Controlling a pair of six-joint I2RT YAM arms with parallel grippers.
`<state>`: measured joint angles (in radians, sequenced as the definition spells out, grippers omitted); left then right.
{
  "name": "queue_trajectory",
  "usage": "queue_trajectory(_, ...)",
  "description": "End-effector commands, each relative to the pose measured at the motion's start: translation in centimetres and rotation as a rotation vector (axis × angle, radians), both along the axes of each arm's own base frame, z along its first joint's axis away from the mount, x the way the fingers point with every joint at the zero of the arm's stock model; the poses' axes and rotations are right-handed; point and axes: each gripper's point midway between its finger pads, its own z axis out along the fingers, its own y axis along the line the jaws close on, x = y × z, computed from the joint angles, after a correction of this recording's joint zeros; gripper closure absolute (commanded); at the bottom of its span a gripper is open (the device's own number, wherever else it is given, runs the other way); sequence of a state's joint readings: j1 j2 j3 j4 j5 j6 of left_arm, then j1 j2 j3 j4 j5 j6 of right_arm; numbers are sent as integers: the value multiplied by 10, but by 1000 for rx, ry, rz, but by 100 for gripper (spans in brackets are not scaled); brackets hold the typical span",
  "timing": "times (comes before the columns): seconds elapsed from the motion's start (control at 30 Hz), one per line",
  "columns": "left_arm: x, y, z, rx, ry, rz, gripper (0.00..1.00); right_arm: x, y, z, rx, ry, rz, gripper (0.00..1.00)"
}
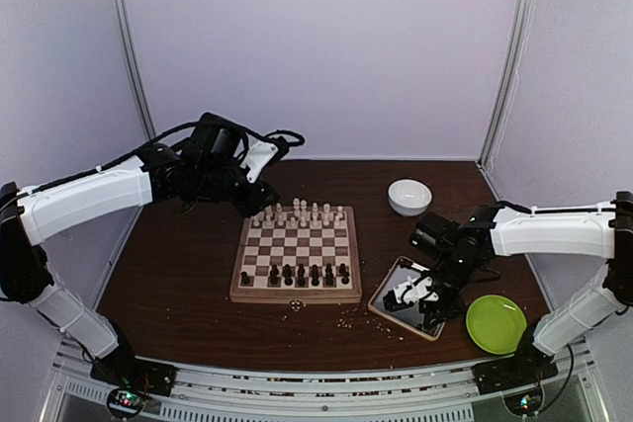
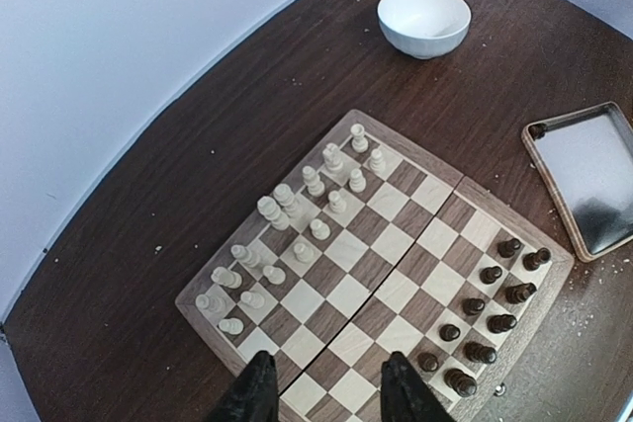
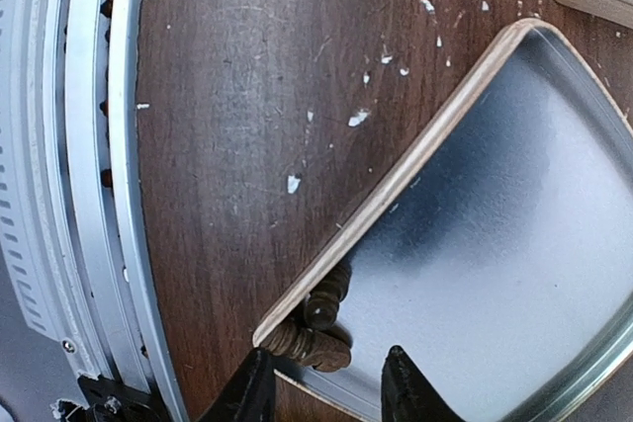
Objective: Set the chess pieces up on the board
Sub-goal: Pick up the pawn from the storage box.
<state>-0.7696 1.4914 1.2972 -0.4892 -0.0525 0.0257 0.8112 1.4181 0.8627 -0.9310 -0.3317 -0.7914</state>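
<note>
- Presently, left gripper (image 2: 326, 371): fingers parted, empty, hovering over the left edge of the board (image 2: 392, 244).
- Ahead-left of it, cream chess pieces (image 2: 287, 197) in two rows; ahead-right, dark chess pieces (image 2: 475, 305).
- Also, right gripper (image 3: 328, 382): fingers parted, gripping nothing, low over metal tray (image 3: 514, 224).
- Just ahead of its left finger, fallen dark pieces (image 3: 318, 335) in the tray corner.

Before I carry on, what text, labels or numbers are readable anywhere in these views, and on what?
None: no readable word, number or sign in any view.
The board, white bowl, metal tray and green plate show no print that I can see.
</note>
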Motion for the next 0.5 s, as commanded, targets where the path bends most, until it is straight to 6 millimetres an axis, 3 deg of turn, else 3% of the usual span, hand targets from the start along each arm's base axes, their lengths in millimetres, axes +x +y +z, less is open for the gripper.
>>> queue_trajectory(0.0,6,-4,16,-53,-46,14,63,2,2,-10,-28,-13,23,63)
queue_trajectory(0.47,7,-5,11,-39,-38,12,63,-3,11,-21,-41,44,35,75)
